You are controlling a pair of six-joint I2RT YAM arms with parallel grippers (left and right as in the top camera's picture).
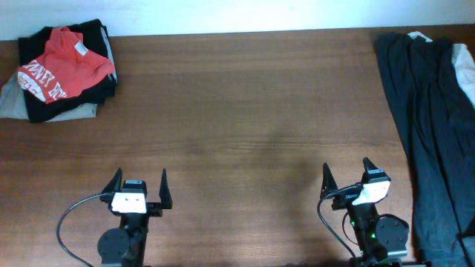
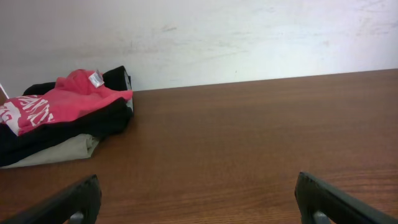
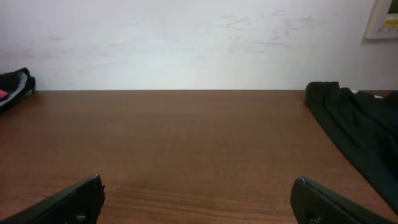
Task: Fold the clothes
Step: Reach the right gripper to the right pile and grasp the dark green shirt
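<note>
The clothes, a long dark charcoal garment with a pale stripe, lie stretched along the table's right edge from the far side to the near side. The right wrist view catches their far end at the right. My right gripper stands open near the front edge, just left of the garment, with bare wood between its fingers; its jaws frame the wrist view. At the front left my left gripper is open too and far from the garment, nothing between its fingers.
A stack of folded garments sits at the far left corner, topped by a red T-shirt with white print. A white wall runs behind the brown wooden table.
</note>
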